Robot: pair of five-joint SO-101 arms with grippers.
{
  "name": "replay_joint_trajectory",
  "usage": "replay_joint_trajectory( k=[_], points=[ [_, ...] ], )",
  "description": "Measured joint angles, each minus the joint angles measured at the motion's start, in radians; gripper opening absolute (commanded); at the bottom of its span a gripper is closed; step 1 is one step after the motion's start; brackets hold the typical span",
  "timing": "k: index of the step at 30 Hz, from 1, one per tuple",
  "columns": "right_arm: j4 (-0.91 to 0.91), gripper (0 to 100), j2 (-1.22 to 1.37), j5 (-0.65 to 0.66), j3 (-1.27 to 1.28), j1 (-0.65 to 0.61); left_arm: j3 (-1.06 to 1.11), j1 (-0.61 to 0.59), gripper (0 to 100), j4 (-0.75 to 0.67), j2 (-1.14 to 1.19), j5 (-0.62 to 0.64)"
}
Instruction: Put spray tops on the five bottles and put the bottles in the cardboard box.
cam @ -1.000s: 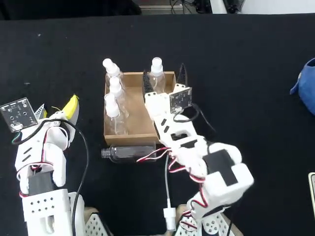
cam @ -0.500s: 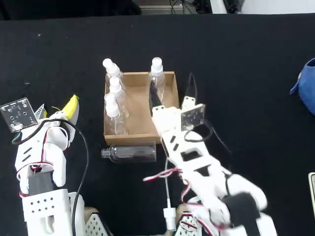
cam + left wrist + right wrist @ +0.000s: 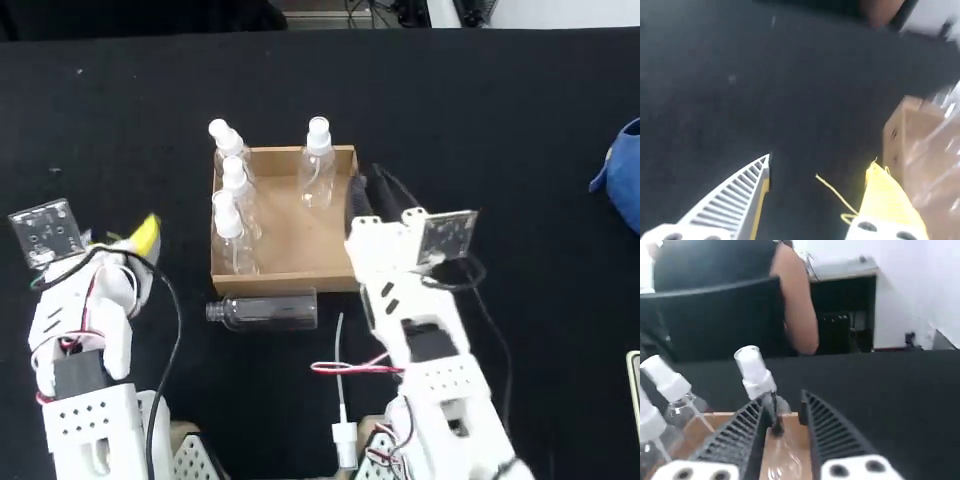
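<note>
The cardboard box [image 3: 290,265] holds several clear bottles with white spray tops: three along its left wall [image 3: 232,178] and one at the back right [image 3: 318,165]. That bottle [image 3: 755,371] stands just beyond my right gripper [image 3: 785,402], whose black fingers are narrowly open and hold nothing. From above, the right gripper [image 3: 375,190] hangs by the box's right wall. A capless bottle [image 3: 265,311] lies in front of the box. A loose spray top [image 3: 343,440] with its tube lies near the front edge. My left gripper [image 3: 820,165] is open over bare table left of the box [image 3: 912,145].
A blue object [image 3: 624,175] sits at the table's right edge. The black tabletop [image 3: 500,120] stretches open behind and to the right of the box. Both arm bases stand at the front edge, with a red and white cable [image 3: 350,367] looped near the loose spray top.
My right gripper has drawn back from inside the box to its right wall, leaving the back-right bottle standing, and its fingers have narrowed. The left arm has shifted slightly.
</note>
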Motion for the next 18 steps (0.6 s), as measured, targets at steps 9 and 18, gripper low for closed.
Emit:
replay_joint_trajectory(
  k=[9, 18],
  points=[
    [0.879, 13.0, -0.397, 0.348, -0.241, -0.04, 0.015, 0.008, 18, 0.14, 0.0, -0.069],
    [1.208, 13.0, -0.387, 0.529, -0.443, -0.052, 0.091, 0.074, 18, 0.141, 0.051, -0.144]
  ],
)
